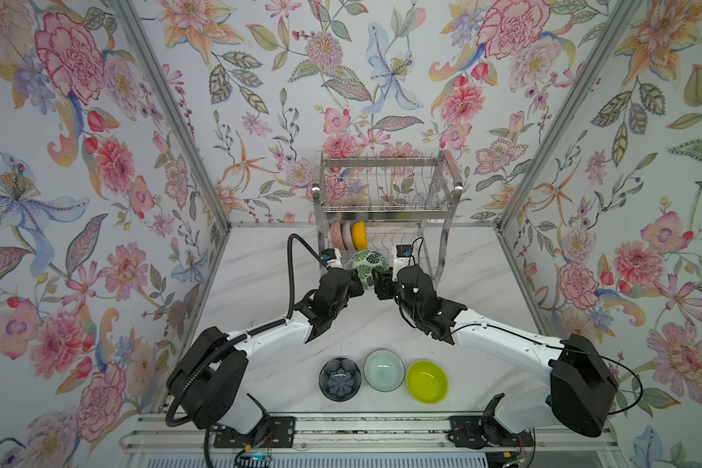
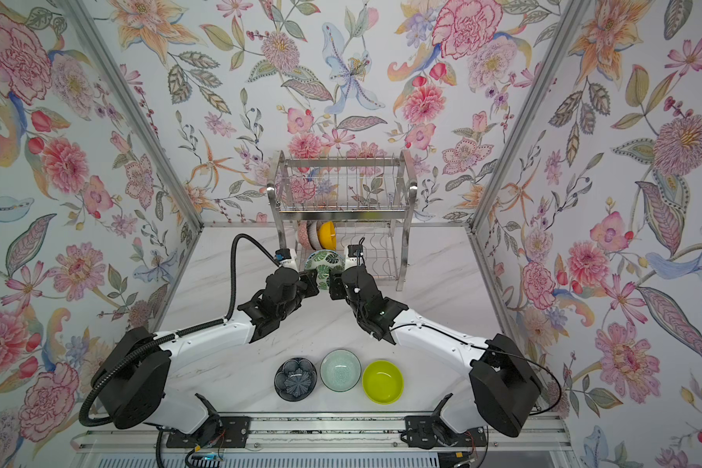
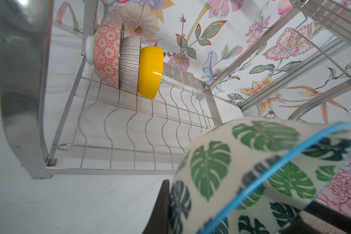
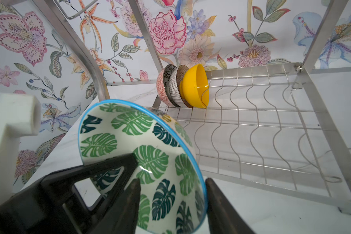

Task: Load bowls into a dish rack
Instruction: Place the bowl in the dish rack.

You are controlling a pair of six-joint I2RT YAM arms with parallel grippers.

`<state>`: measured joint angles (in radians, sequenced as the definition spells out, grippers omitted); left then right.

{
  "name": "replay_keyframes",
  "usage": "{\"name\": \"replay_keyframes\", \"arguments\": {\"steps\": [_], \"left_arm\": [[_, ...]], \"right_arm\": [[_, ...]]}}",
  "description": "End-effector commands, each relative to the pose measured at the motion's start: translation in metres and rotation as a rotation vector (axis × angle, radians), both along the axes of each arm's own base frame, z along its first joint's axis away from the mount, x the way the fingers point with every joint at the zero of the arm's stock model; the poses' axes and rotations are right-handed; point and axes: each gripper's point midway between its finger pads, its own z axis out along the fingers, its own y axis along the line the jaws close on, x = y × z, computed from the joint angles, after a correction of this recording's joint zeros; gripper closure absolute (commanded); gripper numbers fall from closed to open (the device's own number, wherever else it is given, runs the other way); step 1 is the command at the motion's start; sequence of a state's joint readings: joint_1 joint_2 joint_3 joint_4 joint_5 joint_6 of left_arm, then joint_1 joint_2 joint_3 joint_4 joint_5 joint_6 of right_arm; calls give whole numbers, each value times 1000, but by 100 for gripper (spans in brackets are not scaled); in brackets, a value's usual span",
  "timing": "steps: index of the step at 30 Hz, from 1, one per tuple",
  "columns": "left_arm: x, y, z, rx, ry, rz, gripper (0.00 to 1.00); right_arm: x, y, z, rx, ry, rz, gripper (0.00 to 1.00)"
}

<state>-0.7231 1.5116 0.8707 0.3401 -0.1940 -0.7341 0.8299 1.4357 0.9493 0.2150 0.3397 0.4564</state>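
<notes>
The green leaf-print bowl [image 1: 367,262] [image 2: 324,261] hangs tilted on edge just in front of the dish rack's [image 1: 386,163] lower tier. My left gripper [image 1: 359,283] [image 3: 241,212] is shut on its wall, one finger [image 3: 162,202] pressed on the outside. My right gripper [image 1: 377,285] [image 4: 172,182] stands open astride the blue rim, one finger inside the bowl [image 4: 130,137] and one outside. On the lower tier's left end stand a pink bowl [image 3: 106,54], a striped bowl [image 3: 130,62] and a yellow bowl [image 3: 150,71].
Near the front edge sit a dark blue flower-shaped bowl [image 1: 339,379], a pale mint bowl [image 1: 384,370] and a lime green bowl [image 1: 427,381]. The wavy wire slots [image 4: 251,121] to the right of the yellow bowl hold nothing. The upper tier [image 2: 341,190] overhangs them.
</notes>
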Motion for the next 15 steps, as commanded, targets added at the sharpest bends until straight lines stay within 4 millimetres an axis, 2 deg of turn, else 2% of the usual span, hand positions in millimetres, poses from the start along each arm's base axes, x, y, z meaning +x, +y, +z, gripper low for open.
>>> {"name": "replay_keyframes", "arguments": {"steps": [1,4,8,12,14,15], "left_arm": [[11,2,17,-26,-66,44,100],[14,4,17,-17,-77,59,100],[19,9,19,9,-95,90,100],[24,17,22,55,-125,131,100],[27,22,24,84,-145,157,100],[27,24,26,96,-156,166,100]], "right_arm": [[-1,5,4,52,10,22,42],[-2,3,4,66,23,27,38],[-1,-10,7,115,34,12,30],[2,-27,8,191,73,0,15],[4,-38,9,242,99,-9,4],[5,-43,11,267,104,-15,1]]}}
